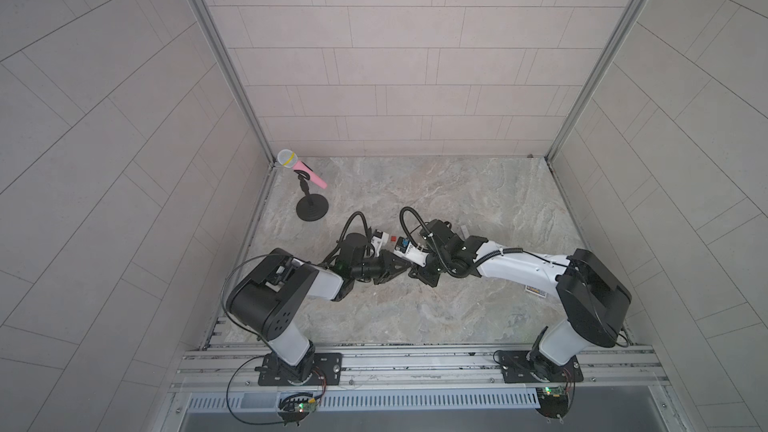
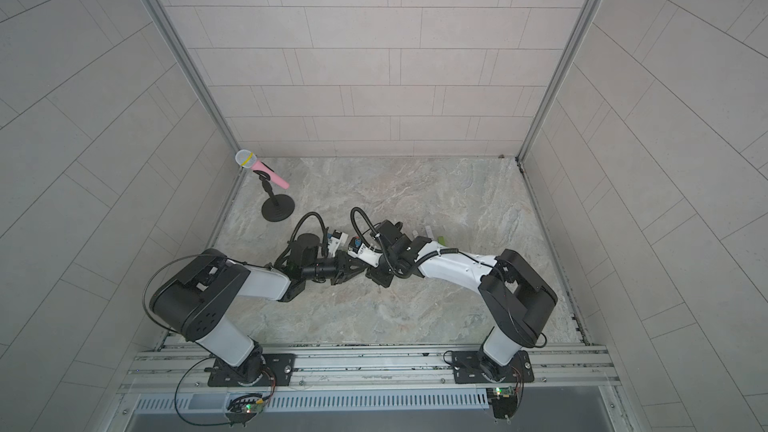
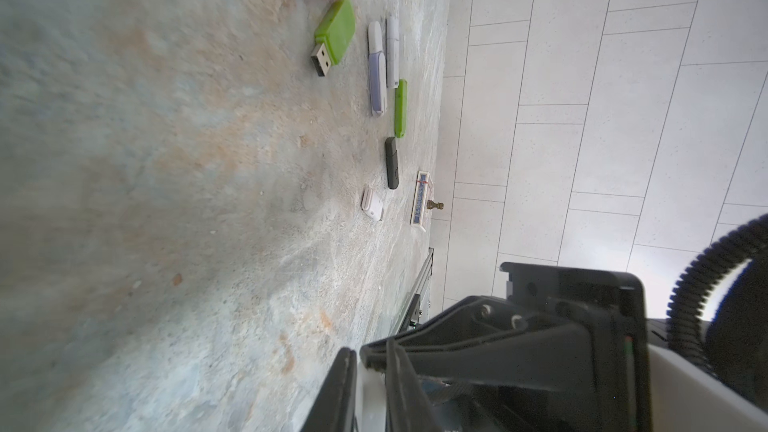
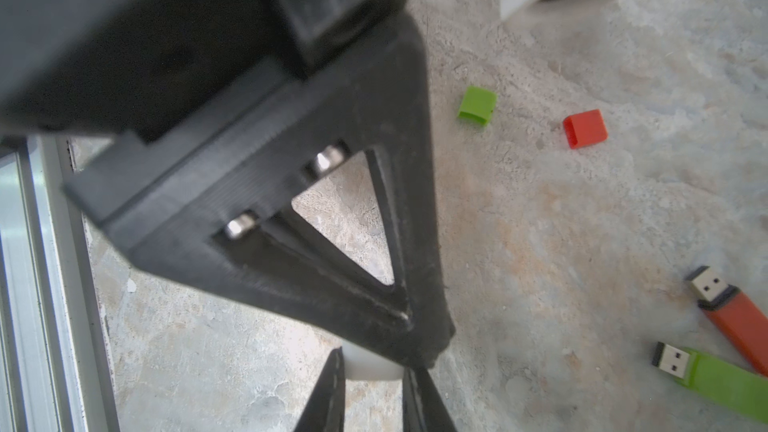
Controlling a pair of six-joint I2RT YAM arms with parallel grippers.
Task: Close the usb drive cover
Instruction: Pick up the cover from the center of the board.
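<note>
Gray table [image 1: 457, 201] with tiled walls around it has a white drive [image 4: 372, 363] near its middle, between the two arms. The left gripper [image 3: 369, 367] and the right gripper [image 4: 374, 371] meet tip to tip there, and each has its jaws pinched on the white drive. Near them lie a red drive [image 4: 735, 317] and a green drive [image 4: 723, 380], both with bare plugs, then a green cap [image 4: 478, 103] and a red cap [image 4: 585, 128], and a pink mic [image 1: 301, 166] stands in the back corner.
</note>
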